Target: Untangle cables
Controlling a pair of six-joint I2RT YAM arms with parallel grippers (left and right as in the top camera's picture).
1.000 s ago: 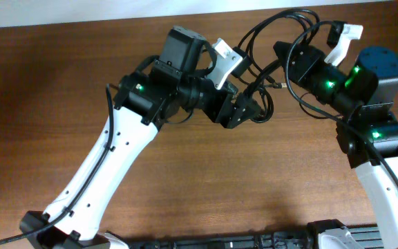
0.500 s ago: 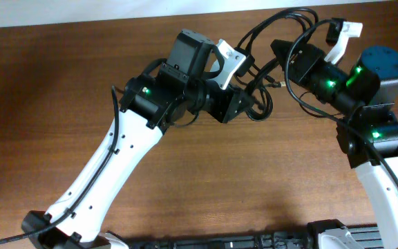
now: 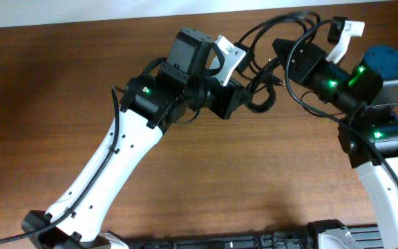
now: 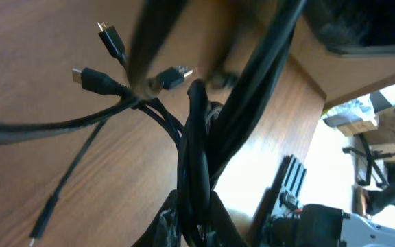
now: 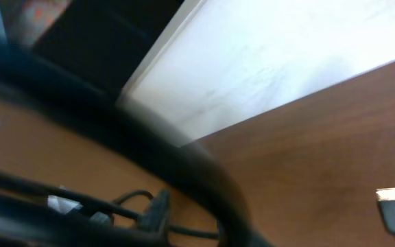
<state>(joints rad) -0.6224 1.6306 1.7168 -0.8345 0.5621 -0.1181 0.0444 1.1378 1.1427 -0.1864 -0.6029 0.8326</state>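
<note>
Near the tabletop's [image 3: 206,180] far edge, the cables [image 4: 192,158] form one tangled bundle between both arms, plugs [image 4: 94,79] splaying loose. The left tool [image 3: 242,97] clenches the bundle; the right tool's state I cannot tell. Untangling looks barely begun.

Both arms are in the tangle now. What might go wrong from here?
1. The left pincer seems clamped on several cables at once; pulling may tighten the tangle.
2. The right arm's own thick wire loops beside the right pincer and might snag.
3. Loose plugs could catch on crossing strands.
</note>
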